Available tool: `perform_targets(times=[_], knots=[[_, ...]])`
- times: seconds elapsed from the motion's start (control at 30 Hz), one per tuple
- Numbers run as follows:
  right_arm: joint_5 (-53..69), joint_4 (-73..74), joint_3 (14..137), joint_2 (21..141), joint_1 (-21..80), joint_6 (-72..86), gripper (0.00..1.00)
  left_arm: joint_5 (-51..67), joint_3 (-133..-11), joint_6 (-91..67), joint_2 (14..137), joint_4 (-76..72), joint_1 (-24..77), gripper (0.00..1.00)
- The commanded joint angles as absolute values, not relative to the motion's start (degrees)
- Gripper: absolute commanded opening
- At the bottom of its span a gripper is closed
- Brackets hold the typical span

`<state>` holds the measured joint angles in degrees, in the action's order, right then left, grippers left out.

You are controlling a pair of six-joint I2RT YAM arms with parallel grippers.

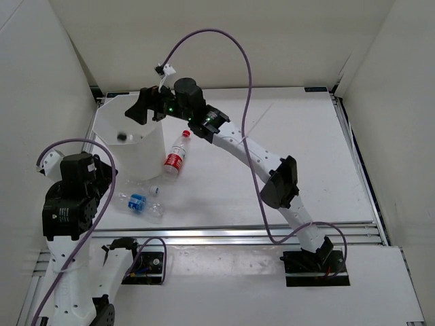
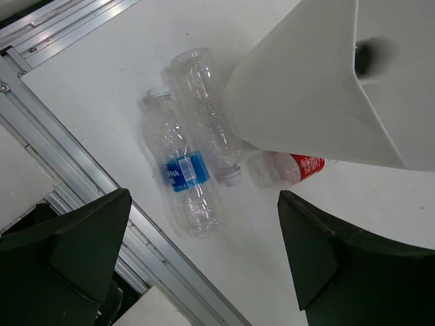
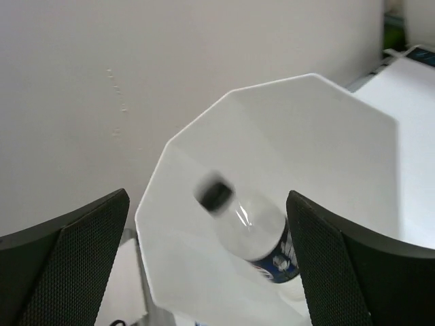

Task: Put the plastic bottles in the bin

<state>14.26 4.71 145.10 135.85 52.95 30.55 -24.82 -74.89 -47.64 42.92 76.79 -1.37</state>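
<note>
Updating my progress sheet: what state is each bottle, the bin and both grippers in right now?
bin: upright.
dark-labelled bottle: inside the bin, blurred, ungripped.
red-labelled bottle: lying on the table beside the bin.
blue-labelled bottle: lying on the table.
plain bottle: lying beside it, capped.
left gripper: jaws open, empty.
right gripper: jaws open, empty, over the bin.

Dark-capped bottle (image 3: 262,234) (blurred) inside white bin (image 3: 340,136); 3 lying flat beside it: red-labelled (image 2: 289,168), blue-labelled (image 2: 182,173), plain (image 2: 207,115).
</note>
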Motion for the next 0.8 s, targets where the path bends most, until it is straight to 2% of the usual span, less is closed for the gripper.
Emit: perform_targets(times=[0.0, 0.07, 0.1, 0.2, 0.23, 0.27, 0.33, 0.43, 0.63, 0.77], knots=[[5.0, 1.9, 143.2, 120.2, 52.0, 20.2, 1.0, -24.6, -74.6, -47.2, 41.9, 77.2, -1.2, 1.0], [1.9, 3.2, 143.2, 115.6, 49.3, 25.1, 1.0, -24.6, -74.1, -48.5, 41.4, 76.6, -1.2, 1.0], [1.6, 7.6, 142.7, 114.7, 44.8, 29.7, 1.0, -24.6, -74.1, -48.5, 41.4, 76.6, -1.2, 1.0], [11.6, 15.2, 132.1, 112.2, 33.2, 51.1, 1.0, -24.6, -71.3, -52.2, 39.8, 75.2, -1.2, 1.0], [21.1, 14.2, 127.1, 112.2, 31.5, 52.4, 1.0, -24.6, -69.4, -53.0, 39.8, 74.6, -1.2, 1.0], [23.7, 14.9, 121.7, 113.2, 29.7, 52.4, 1.0, -24.0, -68.5, -54.7, 38.9, 73.8, -1.2, 1.0], [31.0, 22.1, 119.5, 120.6, 28.3, 48.8, 1.0, -23.5, -65.5, -56.2, 37.0, 72.8, -1.2, 1.0], [40.6, 23.0, 119.5, 126.8, 26.6, 49.4, 1.0, -24.5, -63.2, -58.5, 36.5, 72.8, -1.2, 1.0], [41.4, 20.9, 118.9, 135.2, 26.6, 50.9, 1.0, -26.4, -62.9, -61.3, 36.5, 74.1, -1.2, 1.0], [44.1, 20.9, 122.9, 142.9, 26.6, 54.7, 1.0, -25.7, -63.5, -64.4, 35.9, 75.5, -1.2, 1.0]])
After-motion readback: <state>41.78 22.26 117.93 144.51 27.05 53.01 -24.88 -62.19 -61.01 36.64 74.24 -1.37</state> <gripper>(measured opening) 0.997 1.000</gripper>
